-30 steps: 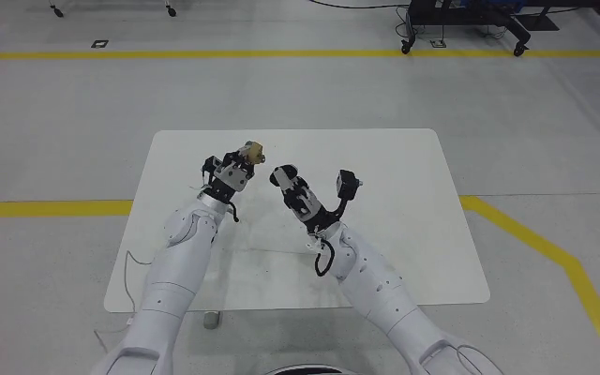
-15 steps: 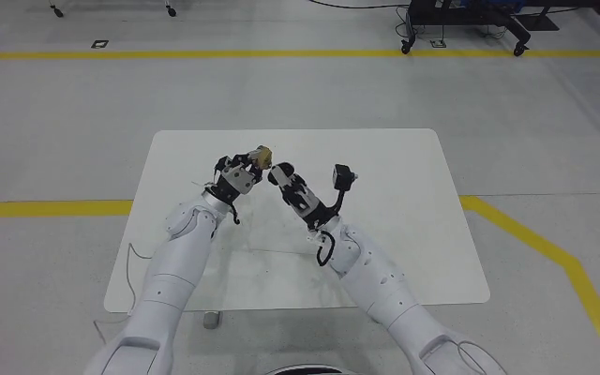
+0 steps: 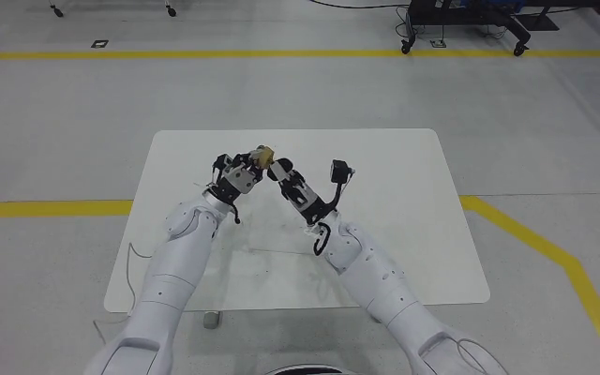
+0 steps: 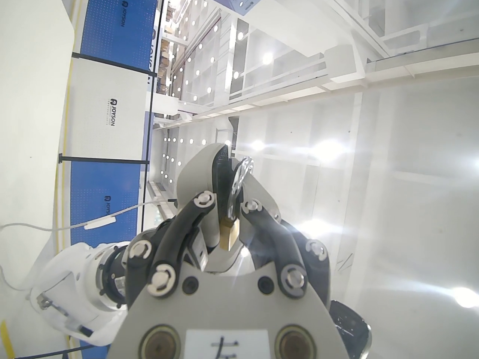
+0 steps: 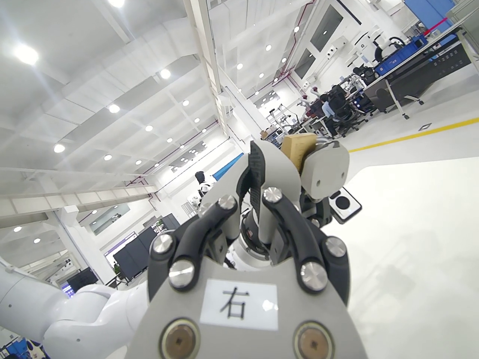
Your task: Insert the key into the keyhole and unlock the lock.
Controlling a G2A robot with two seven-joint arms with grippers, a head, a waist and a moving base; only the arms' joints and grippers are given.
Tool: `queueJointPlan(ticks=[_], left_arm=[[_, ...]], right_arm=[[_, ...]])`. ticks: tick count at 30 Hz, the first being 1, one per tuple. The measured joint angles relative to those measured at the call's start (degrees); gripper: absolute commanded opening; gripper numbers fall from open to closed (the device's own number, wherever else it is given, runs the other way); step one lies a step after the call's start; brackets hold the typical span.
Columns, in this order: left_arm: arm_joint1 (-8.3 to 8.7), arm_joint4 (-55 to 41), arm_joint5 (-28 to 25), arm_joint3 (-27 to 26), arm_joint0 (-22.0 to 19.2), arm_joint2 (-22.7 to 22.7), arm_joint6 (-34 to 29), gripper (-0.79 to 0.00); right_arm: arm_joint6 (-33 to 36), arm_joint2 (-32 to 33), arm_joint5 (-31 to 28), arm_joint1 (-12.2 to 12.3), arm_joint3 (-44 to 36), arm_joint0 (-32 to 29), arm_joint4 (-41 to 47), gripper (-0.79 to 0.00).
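Observation:
A brass padlock (image 3: 265,152) is held up above the white table (image 3: 403,197) by my left gripper (image 3: 255,162), which is shut on it. In the left wrist view the brass body (image 4: 229,234) sits between the pads, with a silvery metal part (image 4: 240,178) standing above it. My right gripper (image 3: 277,170) is raised just beside the lock, fingers pressed together. From the right wrist view its tips (image 5: 262,168) nearly touch the padlock (image 5: 297,149). I cannot make out the key between the pads.
Both arms meet over the table's left-middle area. A small grey object (image 3: 212,320) lies on the floor by the table's near edge. Yellow floor lines (image 3: 56,207) run past the table on both sides.
The two grippers have come together: the left one carried the padlock slightly rightward, and the right one moved left and away from the robot until its tips reached the lock.

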Motion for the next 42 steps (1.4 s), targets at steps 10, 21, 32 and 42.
queueJointPlan(ticks=[10,21,32,42], left_arm=[[0.6,8.7,-13.6,-5.2,3.4,-2.0,8.8,-0.785],[1.72,29.7,-17.1,-11.3,6.8,-3.0,21.0,-0.785],[4.28,38.1,-5.5,-17.8,6.9,-9.4,16.3,-0.785],[4.97,43.5,-3.1,-21.6,8.3,-8.5,16.5,-0.785]], right_arm=[[-2.2,2.2,-3.0,0.8,-2.6,-1.1,-5.9,-0.511],[-23.7,-4.0,43.6,0.8,-5.3,-3.6,-58.6,-0.483],[-23.5,-6.9,48.5,0.3,-2.1,-1.9,-64.4,-0.502],[-21.2,-9.2,55.9,-0.5,-0.2,-1.0,-68.4,-0.496]])
